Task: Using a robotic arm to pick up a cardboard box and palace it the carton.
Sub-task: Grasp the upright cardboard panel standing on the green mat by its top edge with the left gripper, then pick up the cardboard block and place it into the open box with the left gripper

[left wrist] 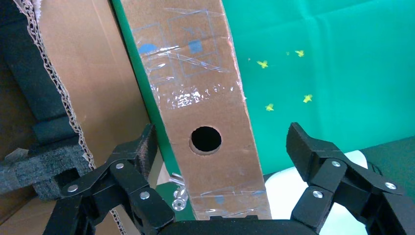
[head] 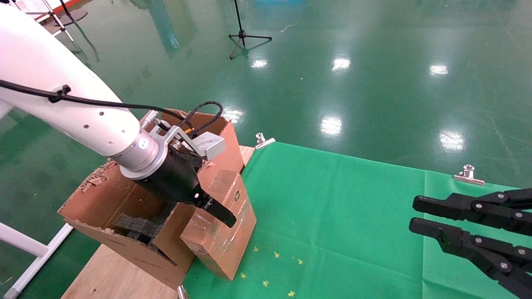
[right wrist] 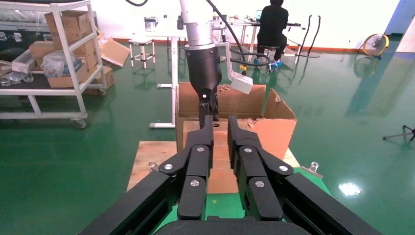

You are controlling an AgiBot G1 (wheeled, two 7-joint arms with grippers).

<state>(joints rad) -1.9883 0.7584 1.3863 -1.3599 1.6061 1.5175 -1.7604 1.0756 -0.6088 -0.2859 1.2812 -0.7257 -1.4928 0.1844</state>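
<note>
The box stands upright on the table near its left edge, just beside the carton. The left pincer is open, with one finger on each side of the box and not touching it, so it grips nothing. The wrist view shows the round hole in the box right between the fingers, and shiny tape above it. The box could slip or tip over when the fingers close, because it stands free on a narrow side and its tape looks smooth. The inner finger is very close to the carton wall, so it might catch on that wall or push the carton. If the box is lifted crooked, it could hit the torn flaps and not go in. Black foam lies inside the carton and may stop the box from sitting flat. The right pincer waits near the right edge of the table, with its fingers a little apart and holding nothing. The table has a green cloth held by silver clips at the far edge, and bare wood shows at the left. Small yellow marks dot the cloth. Beyond it is a shiny green floor with a black stand.
</note>
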